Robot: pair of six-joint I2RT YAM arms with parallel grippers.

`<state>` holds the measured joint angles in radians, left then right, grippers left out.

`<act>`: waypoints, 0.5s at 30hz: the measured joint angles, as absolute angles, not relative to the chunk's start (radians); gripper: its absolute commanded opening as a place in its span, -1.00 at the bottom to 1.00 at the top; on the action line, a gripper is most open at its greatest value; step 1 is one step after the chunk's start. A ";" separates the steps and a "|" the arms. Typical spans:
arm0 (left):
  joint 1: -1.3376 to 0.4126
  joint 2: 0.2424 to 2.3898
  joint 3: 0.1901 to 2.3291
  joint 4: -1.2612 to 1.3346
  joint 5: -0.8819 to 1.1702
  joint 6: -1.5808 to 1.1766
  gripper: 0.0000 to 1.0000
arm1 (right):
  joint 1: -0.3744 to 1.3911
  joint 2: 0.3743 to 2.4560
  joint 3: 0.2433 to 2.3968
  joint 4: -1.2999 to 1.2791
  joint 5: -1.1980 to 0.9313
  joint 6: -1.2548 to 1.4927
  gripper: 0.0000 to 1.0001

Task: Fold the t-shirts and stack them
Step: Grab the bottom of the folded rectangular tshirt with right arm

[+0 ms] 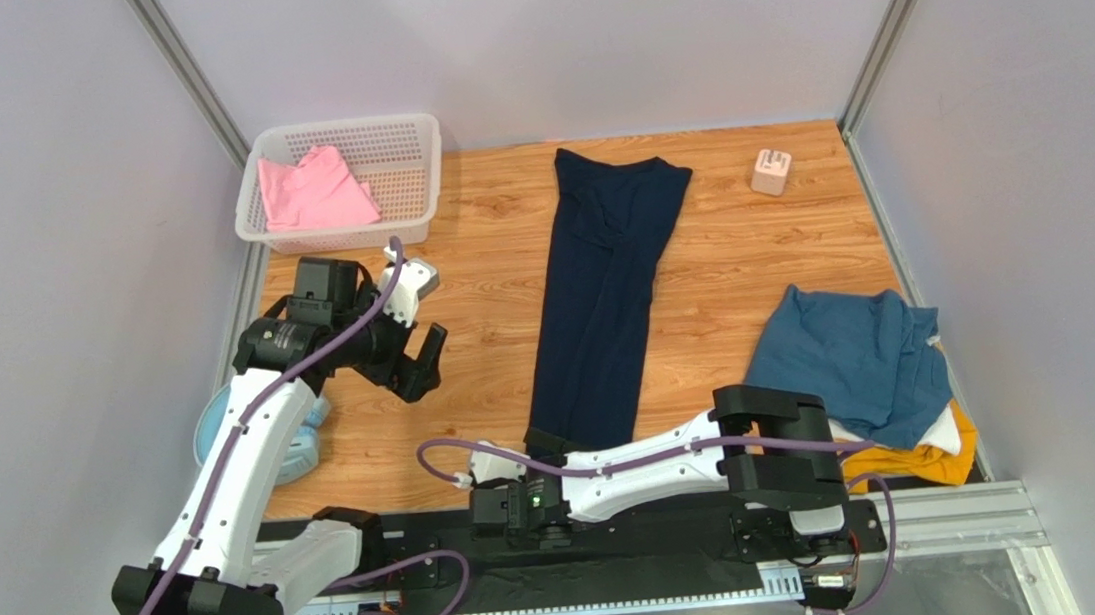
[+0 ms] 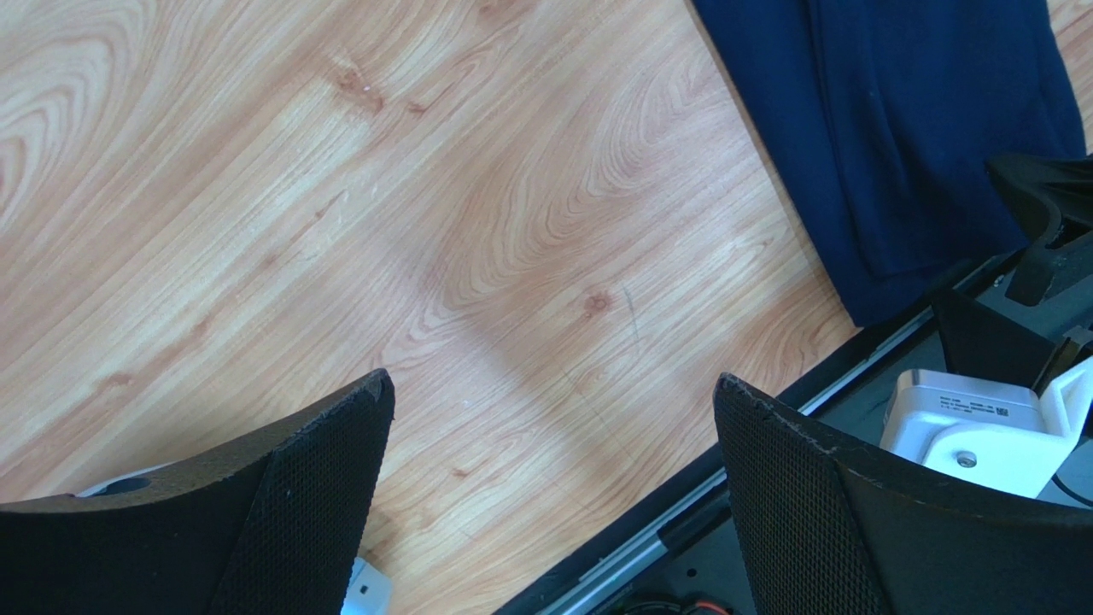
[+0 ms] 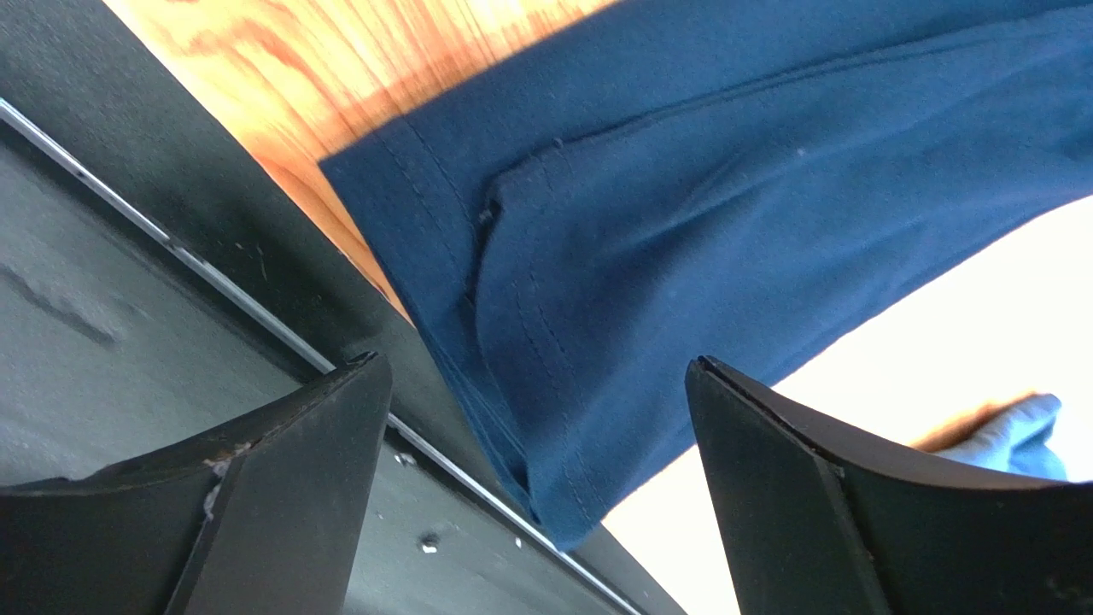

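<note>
The dark navy t-shirt (image 1: 605,295) lies as a long narrow strip down the middle of the wooden table (image 1: 745,251). Its near hem (image 3: 603,295) hangs over the black rail, between the fingers of my open right gripper (image 3: 536,369), (image 1: 538,456), which are not closed on it. My left gripper (image 1: 424,365), (image 2: 552,381) hovers open over bare wood left of the strip, and the navy t-shirt (image 2: 924,128) shows at the upper right of its view. A pink t-shirt (image 1: 316,190) lies in the basket. The teal t-shirt (image 1: 853,354) is crumpled at right over a white t-shirt (image 1: 946,432) and a mustard one (image 1: 924,467).
A white mesh basket (image 1: 403,148) stands at the back left. A small pinkish cube (image 1: 770,170) sits at the back right. A pale blue round object (image 1: 225,422) lies under the left arm. The black base rail (image 1: 637,540) runs along the near edge, and grey walls close in both sides.
</note>
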<state>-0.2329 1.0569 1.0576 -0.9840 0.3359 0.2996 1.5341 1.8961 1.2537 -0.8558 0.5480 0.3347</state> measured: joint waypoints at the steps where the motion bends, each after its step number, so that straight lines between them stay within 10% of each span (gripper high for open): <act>1: -0.233 1.057 1.058 -0.984 0.332 0.300 0.99 | 1.534 1.896 1.248 -0.844 0.548 0.335 0.78; 15: -0.233 1.039 1.044 -0.981 0.300 0.301 0.99 | 1.468 1.881 1.165 -0.740 0.467 0.308 0.41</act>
